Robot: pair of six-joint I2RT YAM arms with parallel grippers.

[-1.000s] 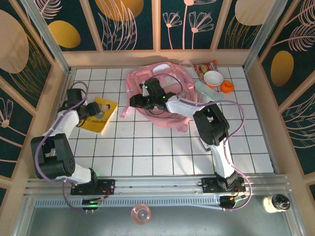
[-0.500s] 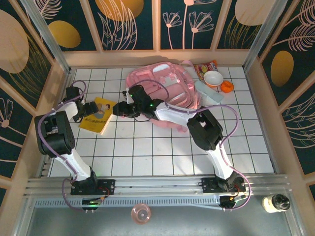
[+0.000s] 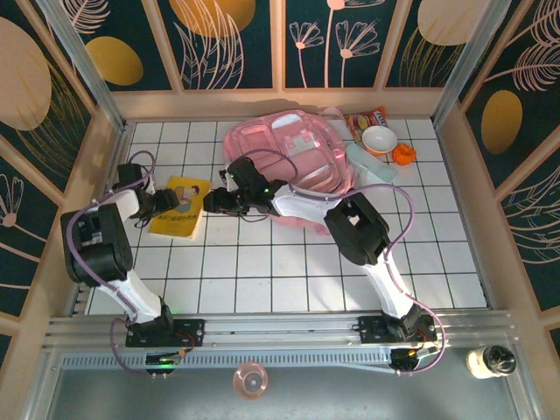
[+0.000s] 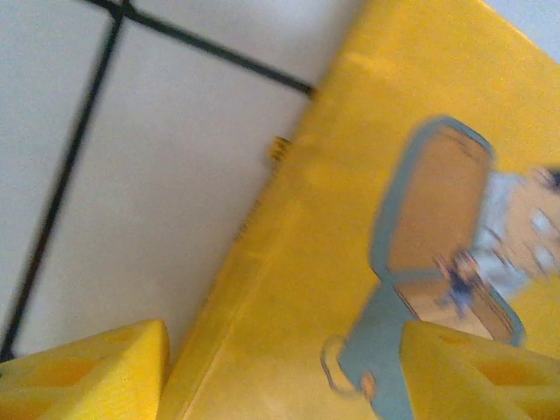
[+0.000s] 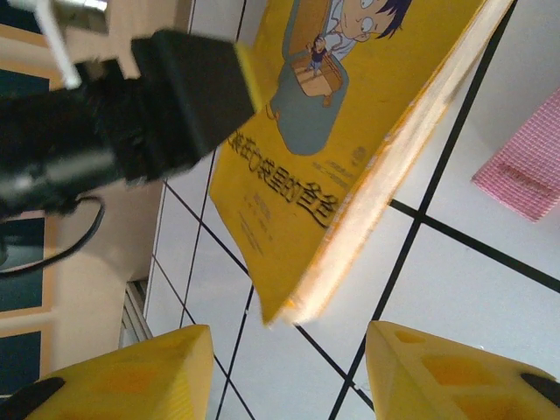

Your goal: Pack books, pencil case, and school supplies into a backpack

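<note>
Nearest the arm bases, the white tiled counter [image 3: 289, 271] lay bare, with plenty of room to swing. A row further in, the action: the yellow booklet [image 3: 182, 210] sat flat-ish on the left side of the counter, with a column of tiles between it and the wooden side wall [image 3: 103, 166]. The left end effector [image 3: 160, 203] was on it from the wall side, jaws spread wide. In the left wrist view one yellow finger [image 4: 96, 372] was over bare tile and the other over the cover, with the booklet's edge running between them. I could not tell whether the fingers touched it.

The right end effector [image 3: 213, 201] came in from the opposite side, jaws also well apart and gripping nothing. The booklet's corner pointed into the gap just ahead of its fingertips, and a pink strap [image 5: 525, 166] lay just off to the side. That near edge looked slightly lifted, hard to be sure.

Beyond, the pink backpack [image 3: 293, 157] sprawled mid-counter, its near part covered by the right arm. The mint pencil case [image 3: 367, 164] lay against its right side. At the far edge sat a white bowl [image 3: 379, 138], a small orange object [image 3: 402, 154] and a half-hidden red snack packet [image 3: 366, 117].
</note>
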